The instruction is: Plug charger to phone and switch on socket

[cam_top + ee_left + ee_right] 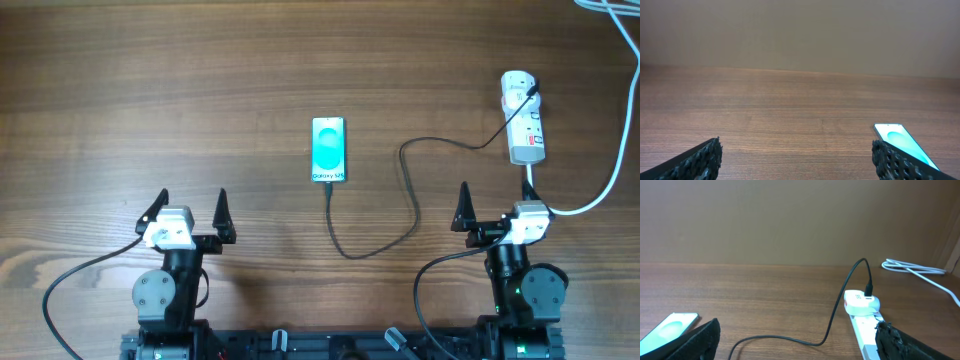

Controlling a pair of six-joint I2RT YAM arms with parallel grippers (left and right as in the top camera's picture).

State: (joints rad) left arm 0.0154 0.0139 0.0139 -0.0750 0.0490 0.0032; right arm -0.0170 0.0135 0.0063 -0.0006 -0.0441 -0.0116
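The phone (328, 150) lies flat mid-table, teal screen up; it also shows in the left wrist view (902, 142) and the right wrist view (671, 327). The charger cable (410, 190) runs from the white adapter on the socket (524, 118) in a loop to the phone's near end, its tip at the phone's edge (329, 188). The socket also shows in the right wrist view (866, 322). My left gripper (190, 212) is open and empty, near-left of the phone. My right gripper (497, 208) is open and empty, just near of the socket.
The socket's thick white cord (600, 195) curves from its near end up the right edge of the table and shows coiled at the far right in the right wrist view (915, 269). Bare wooden table (150, 90) lies to the left.
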